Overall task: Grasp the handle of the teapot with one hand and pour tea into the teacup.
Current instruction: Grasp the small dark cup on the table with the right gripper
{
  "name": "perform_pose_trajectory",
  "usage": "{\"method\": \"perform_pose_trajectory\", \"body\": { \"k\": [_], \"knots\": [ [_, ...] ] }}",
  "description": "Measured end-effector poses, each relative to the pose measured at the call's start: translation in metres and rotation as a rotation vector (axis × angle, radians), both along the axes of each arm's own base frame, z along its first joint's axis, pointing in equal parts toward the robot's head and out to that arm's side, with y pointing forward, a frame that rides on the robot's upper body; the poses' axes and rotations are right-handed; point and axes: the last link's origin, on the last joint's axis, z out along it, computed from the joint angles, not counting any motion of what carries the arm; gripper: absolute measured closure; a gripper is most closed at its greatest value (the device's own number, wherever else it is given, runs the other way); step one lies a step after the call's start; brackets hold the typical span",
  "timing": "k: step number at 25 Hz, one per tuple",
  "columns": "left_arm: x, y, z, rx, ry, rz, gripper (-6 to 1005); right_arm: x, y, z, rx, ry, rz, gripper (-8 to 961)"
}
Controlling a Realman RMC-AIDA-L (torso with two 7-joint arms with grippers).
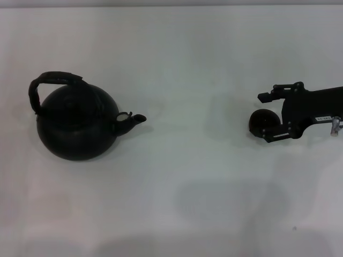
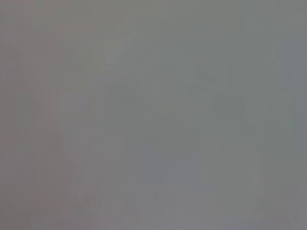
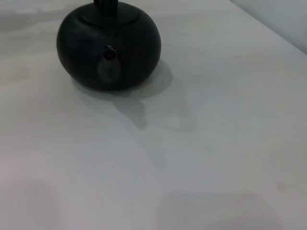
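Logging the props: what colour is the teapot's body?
Matte black; the teapot shows best in the head view.

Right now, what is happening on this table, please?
The right pincer reaches in from the right side and sits around the teacup, its fingers on either side of the cup; whether it grips it I cannot tell. The teapot stands alone on the left of the table, upright, spout pointing toward the cup, its handle untouched. The left arm is not in view. No pouring has begun.
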Motion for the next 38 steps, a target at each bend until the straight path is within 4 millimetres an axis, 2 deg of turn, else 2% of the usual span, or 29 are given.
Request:
{"method": "perform_pose_trajectory", "body": {
  "k": [23,38],
  "knots": [
    [0.000,-0.001,-0.001,-0.004,-0.002,0.003,124,0.007,0.000,-0.001,-0.004,-0.049,-0.027,88],
    [0.000,-0.001,-0.002,-0.008,-0.003,0.003,123,0.017,-0.003,-0.010,-0.012,-0.088,-0.052,90]
  ]
}}
